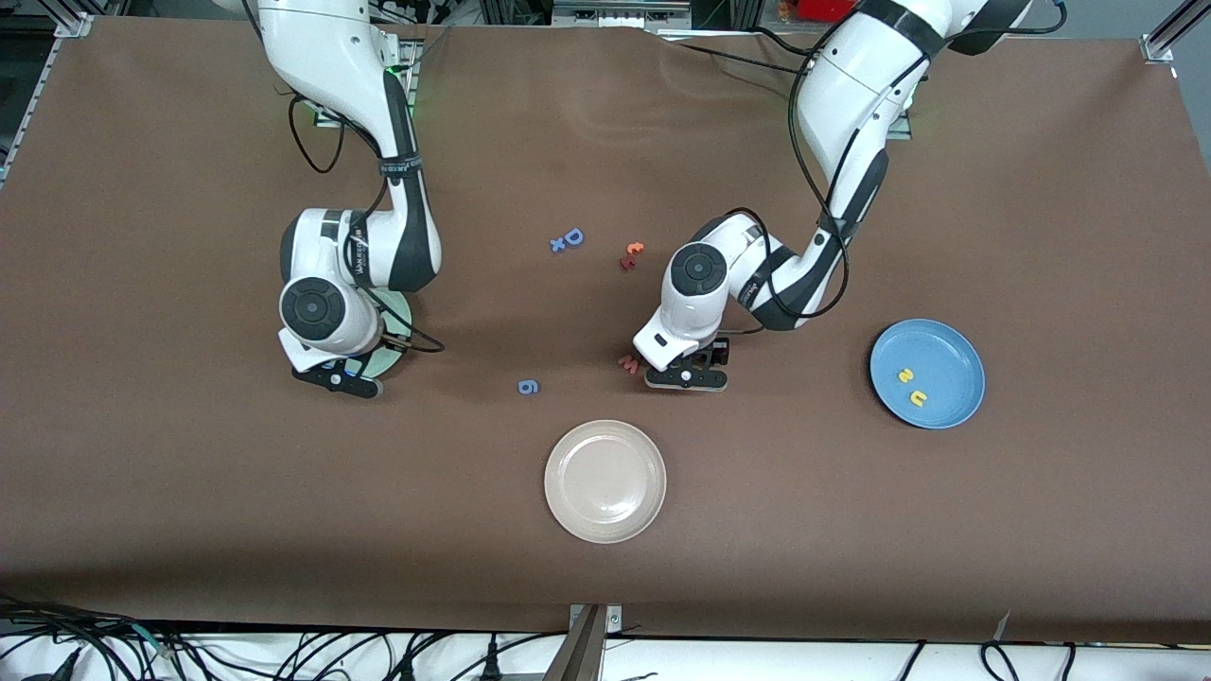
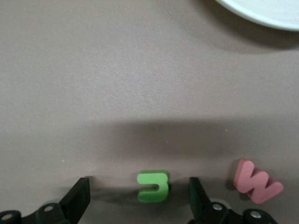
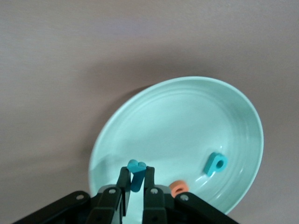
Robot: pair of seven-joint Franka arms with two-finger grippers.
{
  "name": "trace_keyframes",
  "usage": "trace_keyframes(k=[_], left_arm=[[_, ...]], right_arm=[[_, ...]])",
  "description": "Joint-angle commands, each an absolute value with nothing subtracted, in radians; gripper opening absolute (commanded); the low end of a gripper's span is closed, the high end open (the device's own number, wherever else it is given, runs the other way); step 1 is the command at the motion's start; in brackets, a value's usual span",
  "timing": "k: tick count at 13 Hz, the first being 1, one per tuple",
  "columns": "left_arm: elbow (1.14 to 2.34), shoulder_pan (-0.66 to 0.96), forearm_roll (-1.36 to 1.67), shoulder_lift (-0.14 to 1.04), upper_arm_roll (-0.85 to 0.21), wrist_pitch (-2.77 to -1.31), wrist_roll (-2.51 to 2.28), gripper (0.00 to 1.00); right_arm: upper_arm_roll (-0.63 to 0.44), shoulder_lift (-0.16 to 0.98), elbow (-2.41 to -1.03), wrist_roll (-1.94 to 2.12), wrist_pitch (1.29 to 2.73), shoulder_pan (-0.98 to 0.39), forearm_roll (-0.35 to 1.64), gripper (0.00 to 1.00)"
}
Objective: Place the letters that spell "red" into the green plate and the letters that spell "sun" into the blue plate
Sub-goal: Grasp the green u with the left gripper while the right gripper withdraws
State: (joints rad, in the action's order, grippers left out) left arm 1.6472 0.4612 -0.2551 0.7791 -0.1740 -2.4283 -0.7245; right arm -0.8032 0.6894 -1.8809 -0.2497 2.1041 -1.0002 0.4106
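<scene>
Green foam "n" (image 2: 153, 186) flat on brown cloth between spread left gripper (image 2: 140, 196) fingers | right gripper (image 3: 136, 186) pinches teal "r" (image 3: 137, 173) over ridged mint plate (image 3: 187, 116) holding "d" (image 3: 215, 164), "e" (image 3: 179, 188) | yellow "s" (image 1: 905, 375), "u" (image 1: 918, 398) in blue plate (image 1: 956, 355)

A pale mint-green plate (image 3: 187, 116) lies toward the right arm's end of the table; inside it a teal "d" (image 3: 215, 164) and an orange "e" (image 3: 179, 188) are seen, while a teal "r" (image 3: 136, 173) is held above it. A blue plate (image 1: 956, 364) toward the left arm's end holds a yellow "s" (image 1: 905, 375) and "u" (image 1: 918, 398). A green "n" (image 2: 153, 186) lies flat on the table.
</scene>
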Motion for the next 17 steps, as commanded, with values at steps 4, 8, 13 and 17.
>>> trace_keyframes(k=[4, 8, 13, 17], left_arm=[[1.624, 0.46, -0.233, 0.793, -0.184, -2.424, -0.698, 0.79], [1.623, 0.456, -0.239, 0.793, -0.18, -2.425, -0.698, 0.77], [1.623, 0.451, -0.242, 0.795, -0.175, -2.433, -0.696, 0.71], [1.623, 0.449, -0.242, 0.795, -0.175, -2.445, -0.696, 0.57]], right_arm=[[-0.799, 0.656, -1.944, -0.169, 2.149, -0.976, 0.426, 0.09], [-0.795, 0.675, -1.942, -0.138, 2.158, -0.954, 0.426, 0.09], [-0.795, 0.675, -1.933, -0.149, 2.135, -0.954, 0.426, 1.0], [-0.796, 0.663, -1.898, -0.152, 2.087, -0.962, 0.426, 1.0]])
